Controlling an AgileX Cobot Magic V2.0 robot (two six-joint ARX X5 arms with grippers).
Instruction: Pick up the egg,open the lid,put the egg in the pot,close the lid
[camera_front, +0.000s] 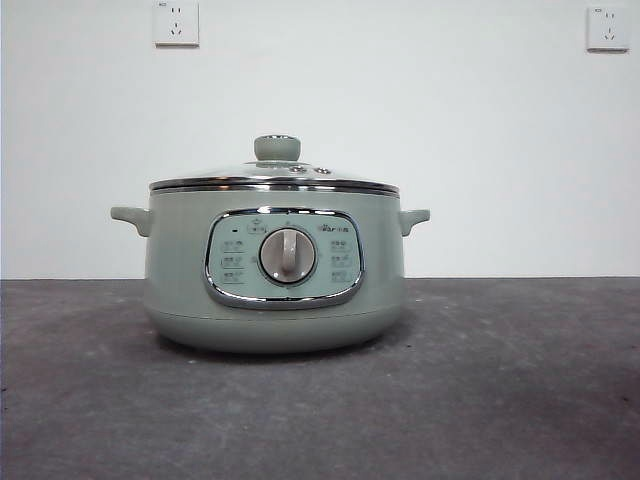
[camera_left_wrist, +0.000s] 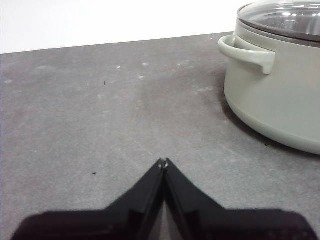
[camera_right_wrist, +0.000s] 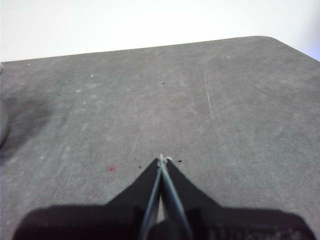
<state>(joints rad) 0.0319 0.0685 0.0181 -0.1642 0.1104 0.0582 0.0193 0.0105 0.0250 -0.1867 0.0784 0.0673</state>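
The sage-green pot (camera_front: 275, 270) stands in the middle of the grey table, its grey dial facing the front camera. The glass lid (camera_front: 275, 180) with its green knob (camera_front: 277, 148) sits closed on the pot. The left wrist view shows the pot (camera_left_wrist: 280, 95) with one side handle (camera_left_wrist: 247, 52) and the lid (camera_left_wrist: 285, 17) on top. My left gripper (camera_left_wrist: 163, 162) is shut and holds nothing, low over bare table beside the pot. My right gripper (camera_right_wrist: 161, 158) is also shut and holds nothing, above bare table. The egg is out of view.
A white wall with two sockets (camera_front: 176, 22) (camera_front: 607, 28) rises behind the table. The table's far edge and a rounded corner (camera_right_wrist: 272, 40) show in the right wrist view. Neither arm shows in the front view.
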